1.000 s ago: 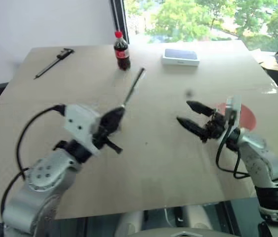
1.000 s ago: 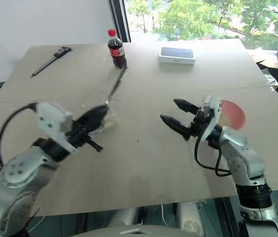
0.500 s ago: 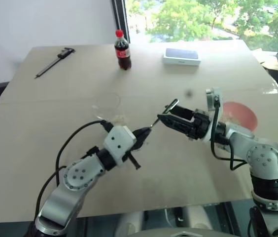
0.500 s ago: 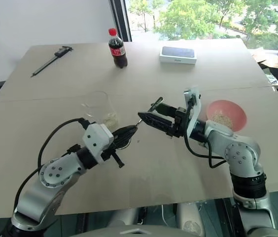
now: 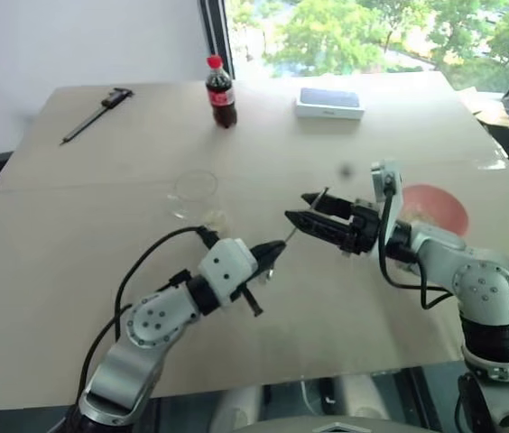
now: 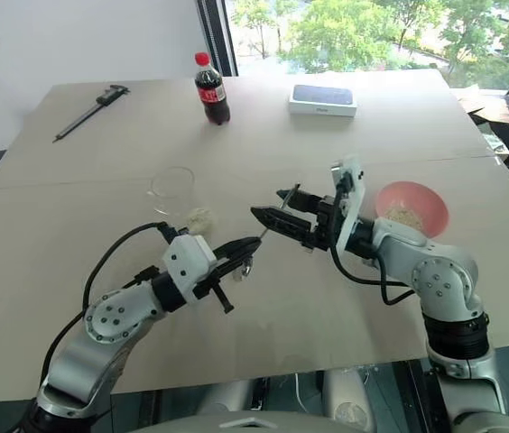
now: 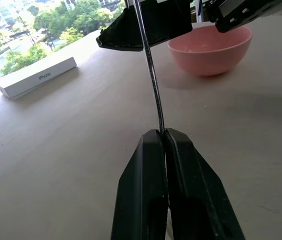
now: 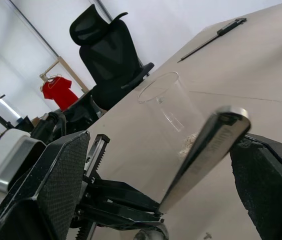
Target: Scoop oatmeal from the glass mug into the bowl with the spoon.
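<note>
On the table [image 6: 74, 225] there is one glass mug [image 6: 172, 191], one pink bowl [image 6: 411, 207], one spoon [image 6: 271, 221], one cola bottle [image 6: 209, 89], one white phone box [image 6: 323, 99] and one long black caliper [image 6: 87, 101]. Two grippers meet over the middle of the table.

The glass mug stands left of centre, with a small heap of oatmeal [image 6: 199, 217] at its base on the near-right side; whether those flakes lie inside the glass or on the table beside it cannot be told from here. A second patch of oatmeal sits in the bowl, which stands at the right side of the table, behind the right arm. The bottle, box and caliper stand along the far edge, well apart from everything else.

The left gripper [image 6: 244, 247] has its two black fingers [image 7: 146, 175] pressed together, pinching the spoon low on its stem. The oval end of the spoon hangs just below the fingertips and the thin handle slants up and to the right.

The right gripper [image 6: 267, 205] points left with its jaws spread wide. The upper end of the spoon's handle lies in the gap between its two fingers [image 8: 56, 175], and neither finger has closed on it. The tips of the two grippers are just beside one another, apart.
</note>
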